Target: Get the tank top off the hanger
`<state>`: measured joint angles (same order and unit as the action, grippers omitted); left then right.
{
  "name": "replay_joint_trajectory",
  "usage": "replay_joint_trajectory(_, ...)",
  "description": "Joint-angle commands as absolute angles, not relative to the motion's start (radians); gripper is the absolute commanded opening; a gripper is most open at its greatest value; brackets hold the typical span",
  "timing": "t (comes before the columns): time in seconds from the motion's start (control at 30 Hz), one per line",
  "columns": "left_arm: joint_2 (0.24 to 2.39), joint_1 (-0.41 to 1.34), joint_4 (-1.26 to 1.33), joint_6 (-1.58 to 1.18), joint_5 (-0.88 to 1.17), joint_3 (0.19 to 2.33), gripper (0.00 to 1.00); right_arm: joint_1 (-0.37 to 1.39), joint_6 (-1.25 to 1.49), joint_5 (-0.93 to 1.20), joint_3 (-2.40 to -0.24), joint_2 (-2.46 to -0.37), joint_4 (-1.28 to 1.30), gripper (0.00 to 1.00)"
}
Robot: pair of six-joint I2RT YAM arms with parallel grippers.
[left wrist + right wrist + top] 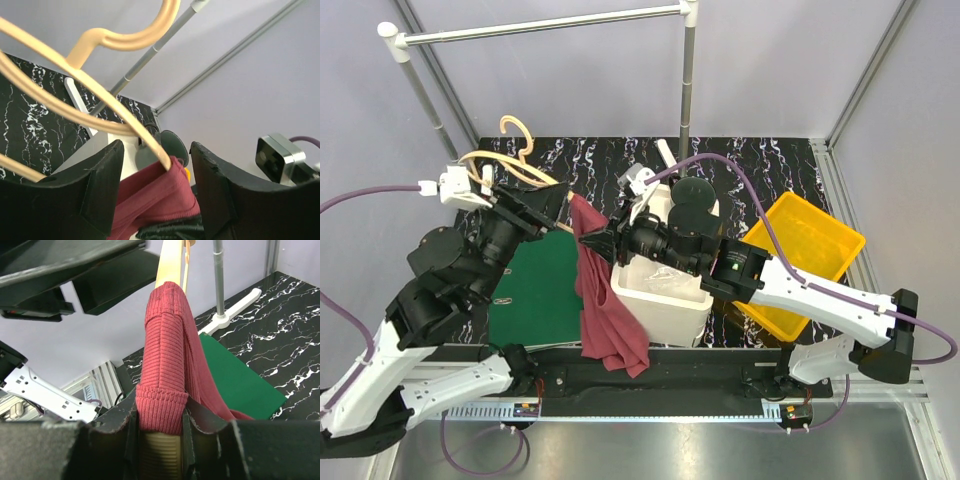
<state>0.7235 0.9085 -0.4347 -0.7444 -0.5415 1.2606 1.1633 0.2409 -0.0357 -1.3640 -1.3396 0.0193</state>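
The maroon tank top (610, 310) hangs from one end of the tan wooden hanger (515, 160), which is held in the air over the table's left side. My right gripper (592, 243) is shut on the tank top's strap (165, 340) where it wraps over the hanger's arm (170, 265). My left gripper (558, 205) stands with its jaws apart. In the left wrist view, the hanger's (125, 39) arm tip and the strap (155, 195) lie between them, touching neither inner face. The hanger lies across the left finger (95, 185).
A dark green mat (535, 290) lies under the left arm. A white bin (660, 295) stands in the middle and a yellow bin (810, 250) to the right. The grey rail (540, 25) and its pole (688, 80) stand at the back.
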Motion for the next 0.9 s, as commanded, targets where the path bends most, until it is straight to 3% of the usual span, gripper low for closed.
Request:
replay_joint_trajectory(0.0,0.775,0.907,-0.348,-0.709,-0.626,1.298,0.59,1.169,0.213,-0.003,-1.371,-1.344,-0.113,0.0)
replay_joint_trajectory(0.13,0.825,0.893,-0.356,-0.67,-0.626,1.33,0.54,1.167,0.203,0.021,-1.373,-1.362,-0.126,0.0)
replay_joint_trajectory(0.37,0.853,0.799,-0.338,-0.507,-0.652,1.359,0.0,1.167,0.161,0.005,-1.39,-1.407,-0.132,0.06)
replay_joint_trajectory(0.47,0.859,0.759,-0.307,-0.43,-0.644,1.355,0.0,1.166,0.144,-0.035,-1.397,-1.436,-0.135,0.12)
replay_joint_trajectory(0.6,0.867,0.706,-0.249,-0.347,-0.591,1.335,0.0,1.164,0.127,-0.092,-1.41,-1.479,-0.126,0.36)
replay_joint_trajectory(0.63,0.87,0.69,-0.241,-0.324,-0.581,1.328,0.0,1.166,0.126,-0.106,-1.411,-1.491,-0.121,0.55)
replay_joint_trajectory(0.7,0.879,0.678,-0.218,-0.241,-0.548,1.322,0.0,1.164,0.127,-0.133,-1.41,-1.496,-0.101,0.75)
replay_joint_trajectory(0.73,0.882,0.675,-0.215,-0.212,-0.54,1.319,0.0,1.164,0.126,-0.14,-1.405,-1.493,-0.094,0.95)
replay_joint_trajectory(0.77,0.885,0.673,-0.215,-0.166,-0.532,1.318,0.0,1.164,0.126,-0.144,-1.394,-1.49,-0.081,1.0)
replay_joint_trajectory(0.87,0.885,0.666,-0.222,-0.156,-0.54,1.313,0.0,1.166,0.127,-0.167,-1.376,-1.468,-0.055,1.0)
